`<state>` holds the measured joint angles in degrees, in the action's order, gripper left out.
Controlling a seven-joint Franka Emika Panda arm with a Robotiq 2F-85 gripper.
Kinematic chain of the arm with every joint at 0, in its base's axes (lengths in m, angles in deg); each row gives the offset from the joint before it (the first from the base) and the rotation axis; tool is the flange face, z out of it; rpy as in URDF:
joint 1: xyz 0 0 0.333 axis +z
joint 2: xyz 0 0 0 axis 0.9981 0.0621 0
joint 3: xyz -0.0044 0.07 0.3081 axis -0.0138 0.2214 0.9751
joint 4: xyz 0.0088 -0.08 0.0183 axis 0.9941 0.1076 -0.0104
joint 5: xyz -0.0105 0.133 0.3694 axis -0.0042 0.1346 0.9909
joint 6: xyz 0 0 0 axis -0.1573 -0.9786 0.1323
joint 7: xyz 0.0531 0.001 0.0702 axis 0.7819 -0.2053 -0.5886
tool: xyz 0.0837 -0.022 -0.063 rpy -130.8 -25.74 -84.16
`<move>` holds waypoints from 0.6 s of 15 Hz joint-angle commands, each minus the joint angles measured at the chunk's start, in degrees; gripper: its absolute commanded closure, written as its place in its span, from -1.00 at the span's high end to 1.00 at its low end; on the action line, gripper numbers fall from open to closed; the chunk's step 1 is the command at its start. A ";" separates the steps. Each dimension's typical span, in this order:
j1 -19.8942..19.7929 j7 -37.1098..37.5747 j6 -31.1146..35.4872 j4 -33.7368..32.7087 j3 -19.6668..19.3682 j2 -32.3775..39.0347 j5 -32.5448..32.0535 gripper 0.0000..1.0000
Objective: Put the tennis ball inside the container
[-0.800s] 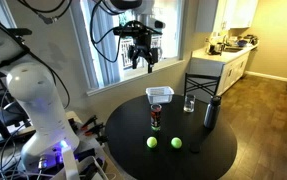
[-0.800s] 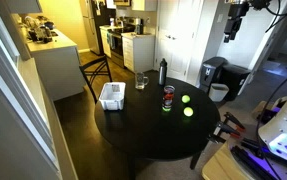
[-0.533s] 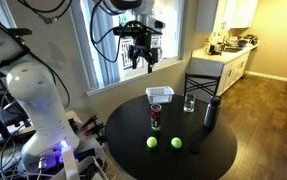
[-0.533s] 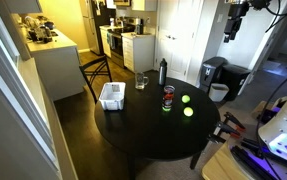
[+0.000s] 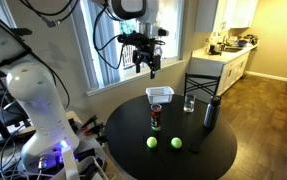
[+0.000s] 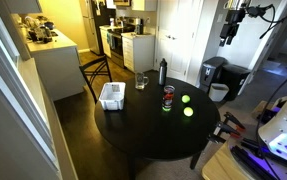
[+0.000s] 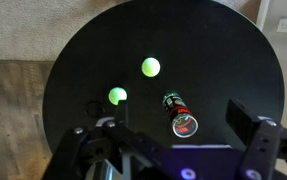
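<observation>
Yellow-green fuzz marks the tennis ball, well below the wide-open, empty end effector, near the surface edge opposite the container.

Round black table | two tennis balls | container | can | glass | flask

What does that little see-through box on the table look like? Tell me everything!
The container is a small rectangular tub of clear plastic. Its rim looks white in an exterior view, and from the opposite side the tub looks whitish. It stands upright with its top open and seems empty. It sits near the edge of the round black table. Only the table touches it. The drinking glass stands beside it, apart. The wrist view shows only a sliver of its rim.
</observation>
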<state>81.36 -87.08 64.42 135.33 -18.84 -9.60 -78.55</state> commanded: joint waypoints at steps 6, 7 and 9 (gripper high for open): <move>0.45 -18.16 21.99 1.66 -7.88 16.87 27.34 1.00; 0.18 -21.15 23.03 1.11 -7.59 18.95 31.59 1.00; -0.92 -26.75 24.55 -0.41 -5.94 23.94 40.00 1.00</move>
<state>81.40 -106.08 86.43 137.49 -26.33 7.43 -48.62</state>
